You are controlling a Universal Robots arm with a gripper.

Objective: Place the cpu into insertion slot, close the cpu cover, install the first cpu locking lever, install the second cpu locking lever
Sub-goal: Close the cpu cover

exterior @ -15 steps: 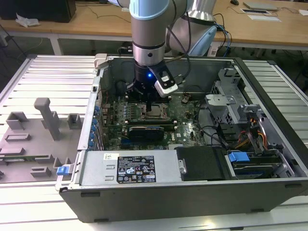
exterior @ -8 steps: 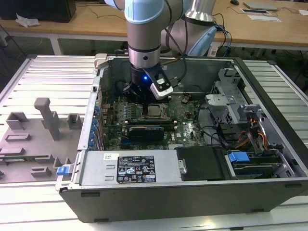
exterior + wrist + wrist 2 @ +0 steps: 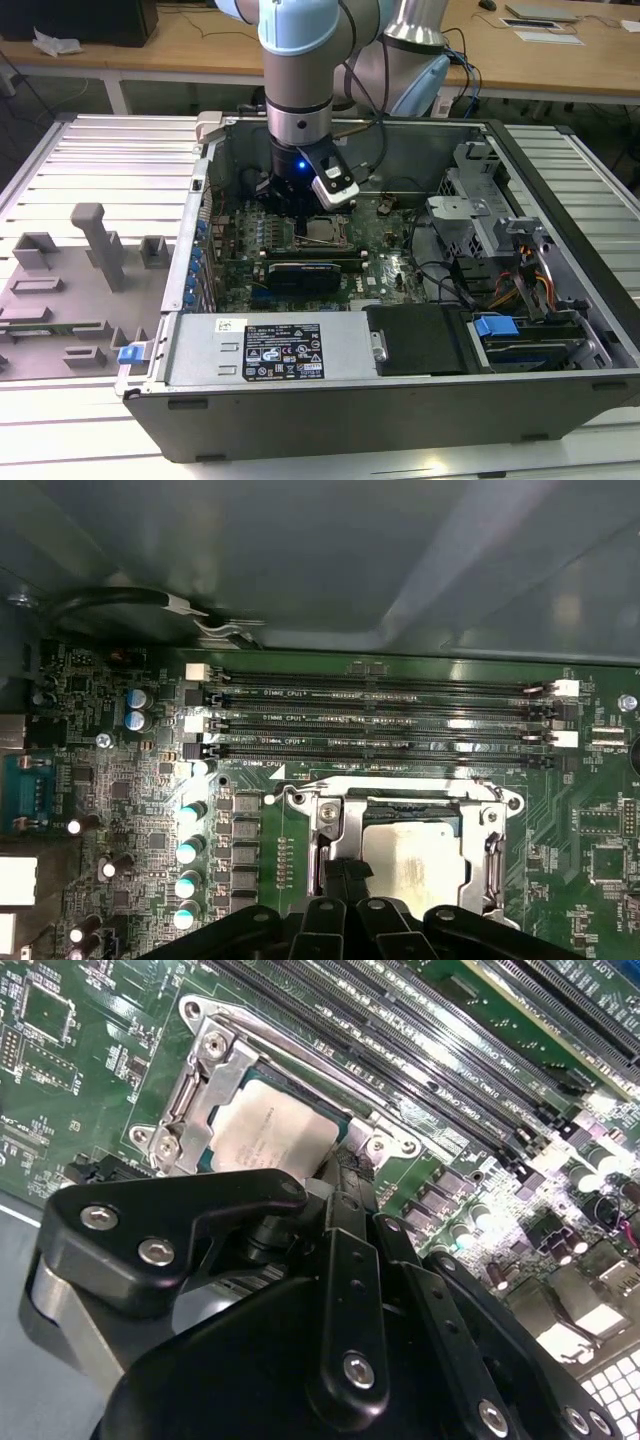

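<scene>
Grey sheet metal comes first: the near wall of an open computer case runs across the lower part of the exterior view, with a grey fixture tray on the table at the exterior view's left. Just behind that wall a long black expansion card stands on the green circuit board. Beyond the card, near the frame's centre, the cpu lies flat in the insertion slot, its pale metal top facing up. The cpu cover is down around it (the chip shows through the frame's window); whether the levers are latched cannot be told.

The gripper hangs directly over the socket's side toward the exterior view's left. In both wrist views its black fingers are pressed together, pinching nothing, with the tips at the cover's edge beside the chip – contact cannot be confirmed. Past the socket run the long memory slots, and a row of capacitors stands to one side.

Farther back, the pale blue arm rises out of the frame's top – and a wooden desk crosses the upper edge.
</scene>
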